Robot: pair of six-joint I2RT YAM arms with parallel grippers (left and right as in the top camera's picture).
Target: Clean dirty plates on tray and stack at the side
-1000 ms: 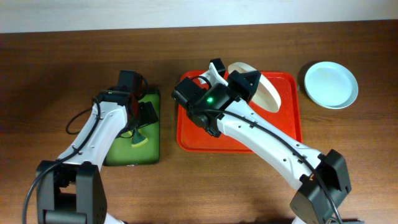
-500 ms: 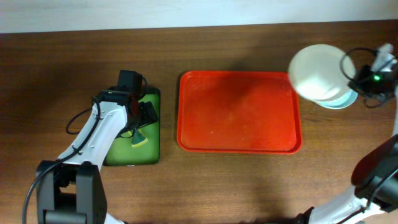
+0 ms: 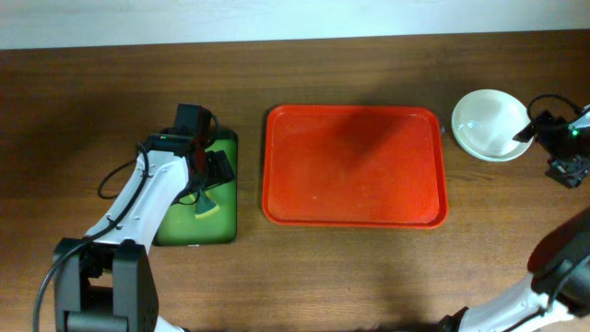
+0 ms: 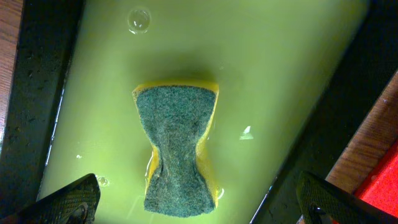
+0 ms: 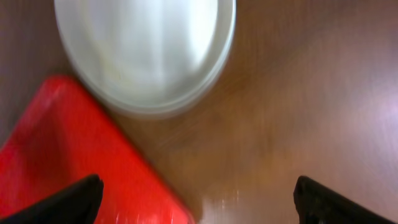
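Overhead, plates (image 3: 489,124): stacked at upper right, just past the red tray (image 3: 355,166), which lies bare.
Overhead, right pincer (image 3: 536,129): just right of the stack, by far the nearer arm. My left pincer (image 3: 207,175) hangs over the green tray (image 3: 189,226) at left.
Left wrist, sponge (image 4: 179,149): flat in the green tray, long axis up-down, between wide-spread fingers (image 4: 68,202), untouched.
Right wrist, blurred: plates at top left, red tray corner lower left, fingers (image 5: 336,202) wide, holding nothing. I judge the stacking done.

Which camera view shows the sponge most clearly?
The left wrist view: the sponge lies central and sharp, green scouring side up, in the green tray. The overhead view shows it only small and without detail. The right wrist view does not show it.
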